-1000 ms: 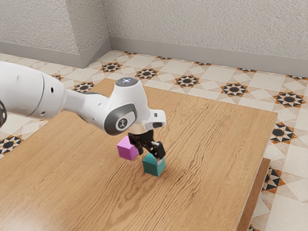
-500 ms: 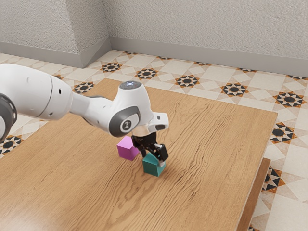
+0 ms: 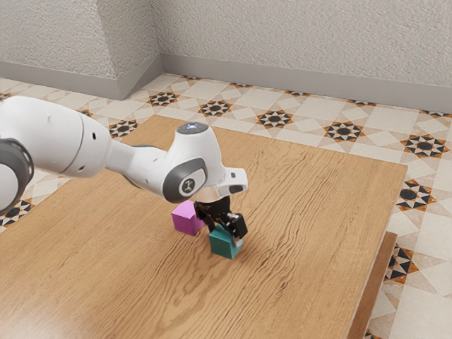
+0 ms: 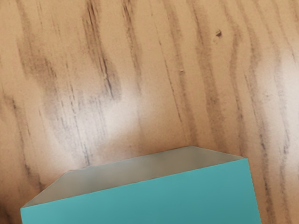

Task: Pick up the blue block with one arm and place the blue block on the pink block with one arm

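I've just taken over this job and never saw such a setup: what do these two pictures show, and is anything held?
The white machine is a simulated robot arm with a black gripper. The exterior view comes from a camera beside the arm; the wrist view looks down from its hand. On the wooden table lie a blue block, teal in shade, and a pink block close beside it. The gripper sits low over the blue block, which rests on the table. Whether it is gripped cannot be told.
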